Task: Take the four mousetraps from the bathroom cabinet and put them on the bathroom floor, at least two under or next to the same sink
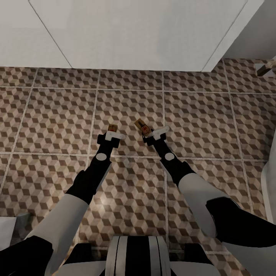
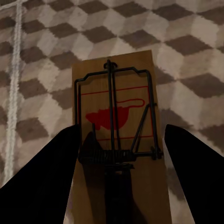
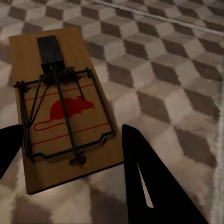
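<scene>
The bathroom floor of large square tiles point(image 1: 199, 115), printed with brown, beige and white cubes and split by pale grout lines, runs up to a white unit point(image 1: 134, 34). The left gripper point(image 1: 111, 135) grips a small brown wooden mousetrap point(image 2: 119, 135) between its dark fingers point(image 2: 42, 182). The right gripper point(image 1: 154, 135) grips a second wooden mousetrap point(image 3: 60, 107), held up off the tiles.
</scene>
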Controlling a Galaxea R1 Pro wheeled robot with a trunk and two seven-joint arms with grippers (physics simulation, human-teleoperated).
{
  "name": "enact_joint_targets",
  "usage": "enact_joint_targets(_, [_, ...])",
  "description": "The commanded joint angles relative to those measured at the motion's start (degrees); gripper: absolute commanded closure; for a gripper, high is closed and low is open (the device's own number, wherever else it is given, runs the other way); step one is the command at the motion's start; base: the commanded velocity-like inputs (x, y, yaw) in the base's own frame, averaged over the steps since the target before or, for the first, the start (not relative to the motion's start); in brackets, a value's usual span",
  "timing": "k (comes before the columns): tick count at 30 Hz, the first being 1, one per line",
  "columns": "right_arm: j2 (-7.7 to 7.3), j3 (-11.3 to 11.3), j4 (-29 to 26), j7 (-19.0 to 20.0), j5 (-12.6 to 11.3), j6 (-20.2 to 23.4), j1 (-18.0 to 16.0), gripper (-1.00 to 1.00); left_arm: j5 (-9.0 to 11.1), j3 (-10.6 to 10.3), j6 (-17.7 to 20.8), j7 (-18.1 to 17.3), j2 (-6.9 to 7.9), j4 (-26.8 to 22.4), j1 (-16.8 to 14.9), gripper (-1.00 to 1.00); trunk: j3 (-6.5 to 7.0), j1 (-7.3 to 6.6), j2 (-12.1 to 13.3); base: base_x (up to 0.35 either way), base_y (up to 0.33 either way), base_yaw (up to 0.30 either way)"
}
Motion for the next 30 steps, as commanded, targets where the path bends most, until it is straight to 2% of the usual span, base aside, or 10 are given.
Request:
enact_joint_targets(1, [0.0, 0.0, 0.1, 0.1, 0.1, -0.2, 0.0, 1.0, -0.6, -0.1, 0.4, 0.2, 0.03, -0.1, 0.0, 1.0, -0.03, 0.01, 0.0, 0.129, 0.0, 0.0])
enact_joint_targets(13, [0.0, 0.0, 0.1, 0.1, 0.1, -0.2, 0.0, 1.0, -0.6, -0.1, 0.4, 0.2, 0.06, 0.0, 0.0, 1.0, -0.03, 0.01, 0.0, 0.124, 0.0, 0.0])
enact_joint_targets(30, [0.0, 0.0, 0.1, 0.0, 0.1, -0.3, 0.0, 1.0, -0.6, -0.2, 0.4, 0.3, 0.02, -0.1, 0.0, 1.0, -0.03, 0.01, 0.0, 0.008, 0.0, 0.0])
